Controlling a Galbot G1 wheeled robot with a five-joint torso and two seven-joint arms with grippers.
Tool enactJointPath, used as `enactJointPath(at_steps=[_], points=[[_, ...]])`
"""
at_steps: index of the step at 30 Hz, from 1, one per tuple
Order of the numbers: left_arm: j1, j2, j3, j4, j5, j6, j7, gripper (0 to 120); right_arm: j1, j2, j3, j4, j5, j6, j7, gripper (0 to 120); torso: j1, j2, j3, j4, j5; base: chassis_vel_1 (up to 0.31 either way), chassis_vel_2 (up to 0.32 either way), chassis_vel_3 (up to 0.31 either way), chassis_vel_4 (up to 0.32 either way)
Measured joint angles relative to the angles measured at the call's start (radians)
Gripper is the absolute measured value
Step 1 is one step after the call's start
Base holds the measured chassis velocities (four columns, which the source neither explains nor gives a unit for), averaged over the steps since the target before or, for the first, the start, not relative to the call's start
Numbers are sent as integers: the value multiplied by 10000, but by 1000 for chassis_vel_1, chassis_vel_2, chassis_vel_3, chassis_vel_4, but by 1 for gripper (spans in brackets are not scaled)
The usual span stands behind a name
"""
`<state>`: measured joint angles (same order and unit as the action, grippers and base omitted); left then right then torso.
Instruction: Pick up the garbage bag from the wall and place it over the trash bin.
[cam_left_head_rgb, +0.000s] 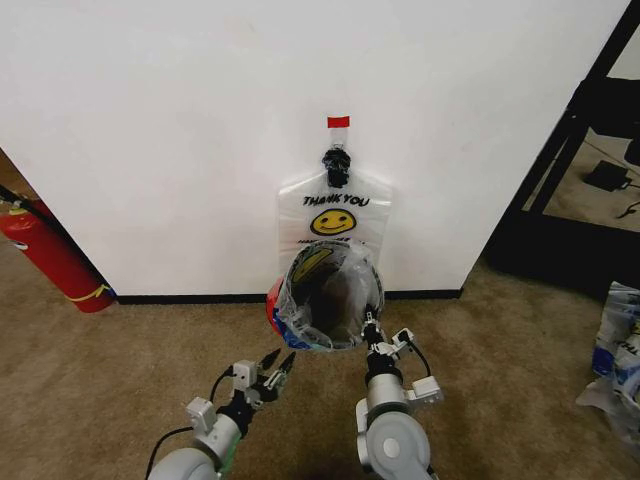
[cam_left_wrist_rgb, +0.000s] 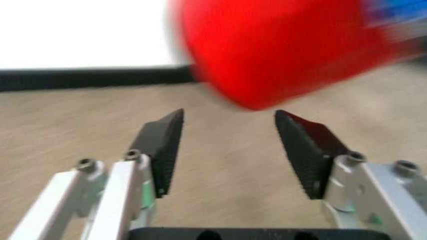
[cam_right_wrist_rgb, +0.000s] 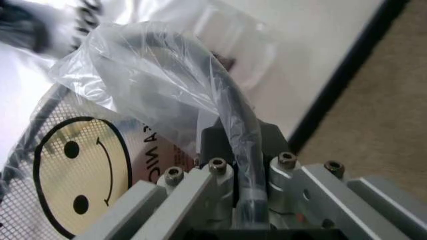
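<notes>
Where the beige carpet (cam_left_head_rgb: 120, 380) meets the white wall (cam_left_head_rgb: 180, 150) at the far left, a red fire extinguisher (cam_left_head_rgb: 50, 255) leans against the black baseboard (cam_left_head_rgb: 190, 298). Moving right along the floor, the left gripper (cam_left_head_rgb: 277, 364) hovers low over the carpet, pointing toward the bin; its jaws are spread apart with nothing between them. The left wrist view shows the two dark ribbed fingers (cam_left_wrist_rgb: 163, 145) parted, with the red base of the bin blurred just ahead of them.

At the centre, a garbage bag (cam_left_head_rgb: 335, 215) hangs flat on the wall from a dark clip (cam_left_head_rgb: 337, 165) under a strip of red tape (cam_left_head_rgb: 338, 121). It carries black "THANK YOU" lettering and a yellow smiley face. Directly below and in front of it is the trash bin (cam_left_head_rgb: 325, 335), held up off the floor by the right gripper and tipped so its mouth faces the camera. A bag with a smiley face already lines the bin, its thin plastic draped over the rim.

Just right of centre, the right gripper (cam_left_head_rgb: 371, 330) is at the near right edge of the bin. In the right wrist view its jaws are pressed together, pinching the black wire rim wrapped in crinkled clear plastic.

At the far right, a dark frame stands beside the wall.
</notes>
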<state>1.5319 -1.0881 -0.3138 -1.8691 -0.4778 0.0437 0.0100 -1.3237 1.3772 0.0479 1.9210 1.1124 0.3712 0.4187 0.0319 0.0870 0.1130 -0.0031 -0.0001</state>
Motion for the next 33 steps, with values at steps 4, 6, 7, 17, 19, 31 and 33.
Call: enactJointPath(at_steps=[4,6,7,17,19,31,33], points=[[-46,55,-169,206,278,365,-1937,78,123,67,-2,8,-435,-680,1557,1,0,0,0,0,0,0,0,0,0],[-47,56,-208,233,279,382,-2195,83,154,87,-21,18,-557,-912,2024,1,0,0,0,-1,0,0,0,0,0],[-30,53,-232,234,279,389,-2322,86,198,101,-35,19,-701,-1199,2542,1,0,0,0,0,1,0,0,0,0],[124,-317,-76,60,493,588,-2617,100,648,-556,113,241,-1116,-3481,4718,1,0,0,0,-1,1,0,0,0,0],[147,-342,-63,61,498,599,-2620,100,646,-622,110,218,-1169,-3791,4827,1,0,0,0,0,2,0,0,0,0],[294,-348,-77,-172,498,608,-2597,100,301,-627,69,350,-1649,-4417,4883,26,0,0,-1,-1,1,0,0,0,0],[316,-324,-79,-226,492,604,-2591,100,111,-731,69,496,-1826,-4781,5050,36,0,0,0,0,2,0,0,0,0]])
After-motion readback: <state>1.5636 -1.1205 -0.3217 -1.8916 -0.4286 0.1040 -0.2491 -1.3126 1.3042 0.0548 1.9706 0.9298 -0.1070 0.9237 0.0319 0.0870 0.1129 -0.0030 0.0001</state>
